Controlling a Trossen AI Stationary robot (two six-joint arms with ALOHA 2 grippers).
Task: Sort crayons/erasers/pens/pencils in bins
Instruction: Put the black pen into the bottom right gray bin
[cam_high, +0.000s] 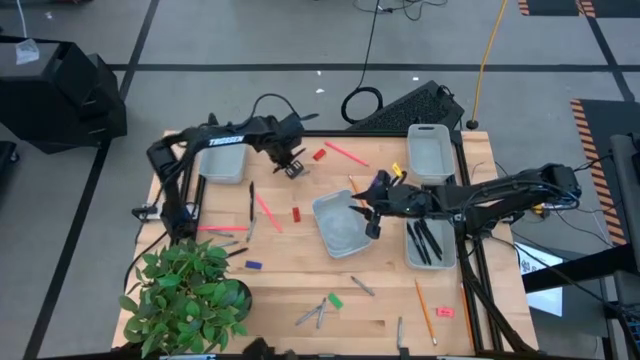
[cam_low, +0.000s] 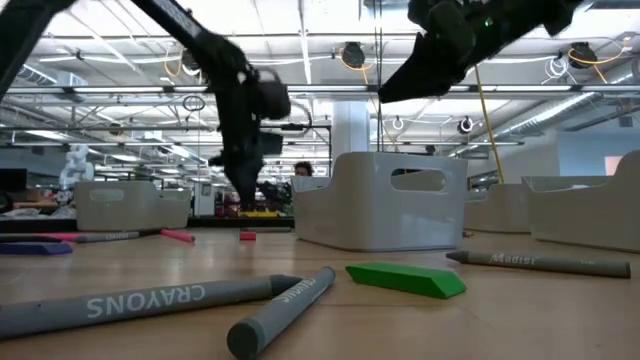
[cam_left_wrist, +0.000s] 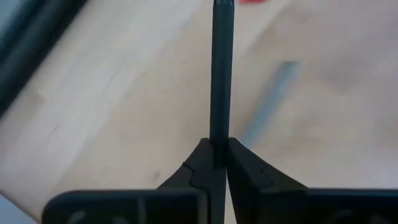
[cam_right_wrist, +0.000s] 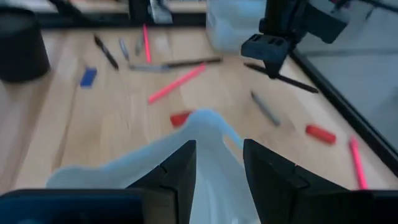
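Grey crayons (cam_low: 150, 300) lie nearest (table front); left end effector (cam_left_wrist: 219, 163) pinches a pen (cam_left_wrist: 222, 68), right end effector (cam_right_wrist: 217, 163) open.

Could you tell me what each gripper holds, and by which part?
The left gripper grips a black pen near its middle, jaws shut on it. The right gripper holds nothing, open above a bin.

Four bins (cam_high: 432, 152). Pens (cam_high: 428, 243): six counted, with about three in the bin just beside the right gripper (cam_high: 370, 215), one pen (cam_left_wrist: 221, 74) clamped in the left gripper (cam_high: 293, 166), and two loose. Pencils (cam_high: 267, 212): three pink, two orange. Erasers (cam_high: 296, 214): six. Crayons (cam_high: 362, 286): at least four.
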